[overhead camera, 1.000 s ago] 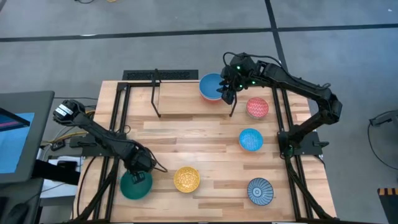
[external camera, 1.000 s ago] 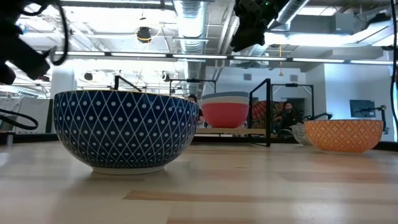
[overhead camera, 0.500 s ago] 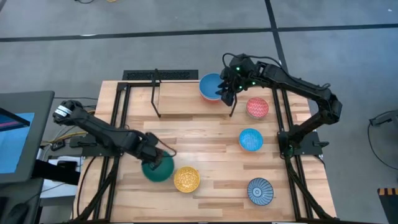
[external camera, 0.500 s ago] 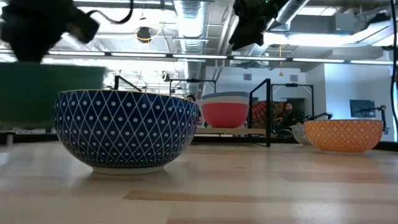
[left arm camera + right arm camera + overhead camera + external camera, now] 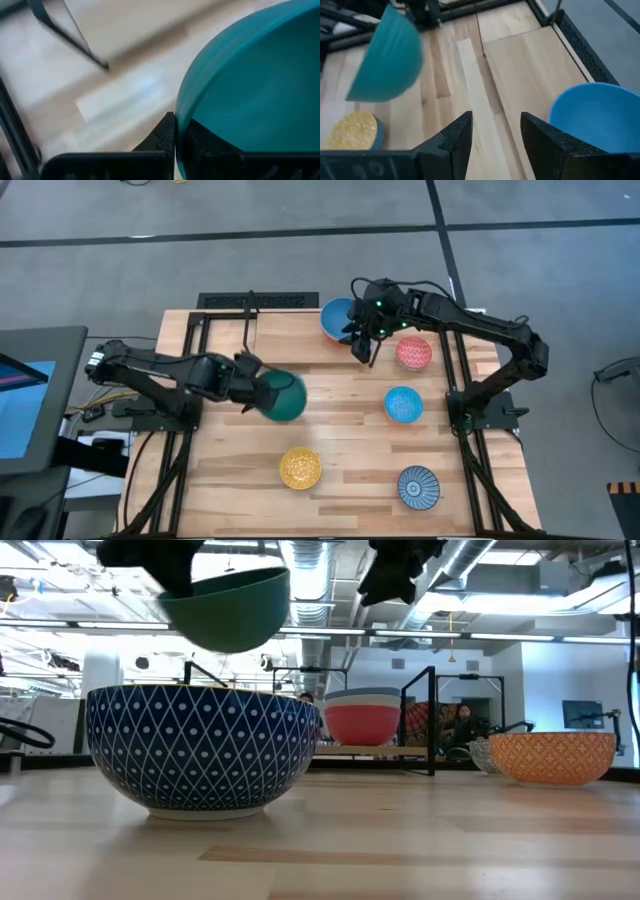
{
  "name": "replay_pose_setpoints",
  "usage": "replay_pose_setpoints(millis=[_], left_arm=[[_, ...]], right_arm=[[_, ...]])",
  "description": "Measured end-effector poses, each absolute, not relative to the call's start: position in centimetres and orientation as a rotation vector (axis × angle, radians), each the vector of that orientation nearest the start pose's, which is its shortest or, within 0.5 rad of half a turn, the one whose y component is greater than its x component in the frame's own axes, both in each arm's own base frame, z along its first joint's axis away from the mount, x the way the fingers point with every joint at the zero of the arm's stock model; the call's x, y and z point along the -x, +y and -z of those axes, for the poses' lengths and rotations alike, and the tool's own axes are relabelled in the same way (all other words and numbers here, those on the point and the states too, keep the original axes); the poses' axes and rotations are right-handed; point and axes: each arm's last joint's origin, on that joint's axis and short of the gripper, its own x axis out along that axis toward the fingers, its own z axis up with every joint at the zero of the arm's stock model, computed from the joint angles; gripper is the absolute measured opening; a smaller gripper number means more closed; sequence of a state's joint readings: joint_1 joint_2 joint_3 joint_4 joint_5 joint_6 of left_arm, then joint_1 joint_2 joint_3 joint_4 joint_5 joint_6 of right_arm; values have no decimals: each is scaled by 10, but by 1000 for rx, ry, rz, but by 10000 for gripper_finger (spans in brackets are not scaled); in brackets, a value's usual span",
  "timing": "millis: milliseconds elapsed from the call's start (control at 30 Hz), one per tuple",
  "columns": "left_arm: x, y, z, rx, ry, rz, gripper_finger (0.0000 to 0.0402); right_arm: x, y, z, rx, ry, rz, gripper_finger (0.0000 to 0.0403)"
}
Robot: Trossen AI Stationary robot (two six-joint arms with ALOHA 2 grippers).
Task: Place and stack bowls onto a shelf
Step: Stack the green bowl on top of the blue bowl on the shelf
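Left gripper (image 5: 250, 383) is clenched on the rim of the teal bowl (image 5: 284, 396), carried clear of the tabletop (image 5: 340, 430) near its centre, tilted slightly.

Key relation: the shelf (image 5: 290, 335) lies at roughly 12 o'clock from the held bowl, plank running 9-to-3, its bare stretch nearer the left arm. The blue bowl (image 5: 338, 319) sits on the shelf's 3 o'clock end.

Right gripper (image 5: 361, 332) hovers just beside the blue bowl, fingers (image 5: 454, 136) parted, gripping nothing.

Yellow patterned bowl (image 5: 300, 468) sits at 6 o'clock from the teal one.

No brands, labels or legible writing.
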State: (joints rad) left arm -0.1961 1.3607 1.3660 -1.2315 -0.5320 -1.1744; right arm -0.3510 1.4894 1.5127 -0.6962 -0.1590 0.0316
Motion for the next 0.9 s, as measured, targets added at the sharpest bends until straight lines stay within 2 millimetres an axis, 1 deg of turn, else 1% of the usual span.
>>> replay_pose_setpoints(millis=[67, 200, 333, 433, 567, 667, 733, 900], left_arm=[[-242, -27, -342, 564, 741, -907, 0], [-247, -15, -353, 511, 634, -956, 0], [-253, -2, -359, 453, 508, -1030, 0], [-257, 8, -364, 394, 413, -1085, 0], [-264, 22, -374, 315, 304, -1148, 0], [-267, 34, -380, 266, 265, -1185, 0], [-269, 43, -383, 240, 251, -1194, 0], [-273, 58, -392, 173, 224, -1207, 0]], right_arm=[[-299, -102, -377, -210, 618, 197, 191], [-293, -94, -394, -212, 517, 206, 191], [-289, -90, -412, -157, 383, 275, 194], [-289, -92, -422, -96, 302, 336, 202], [-292, -89, -429, -32, 274, 395, 216], [-294, -84, -432, 41, 277, 446, 227], [-301, -82, -434, 100, 251, 505, 232], [-312, -84, -427, 199, 283, 550, 235]])
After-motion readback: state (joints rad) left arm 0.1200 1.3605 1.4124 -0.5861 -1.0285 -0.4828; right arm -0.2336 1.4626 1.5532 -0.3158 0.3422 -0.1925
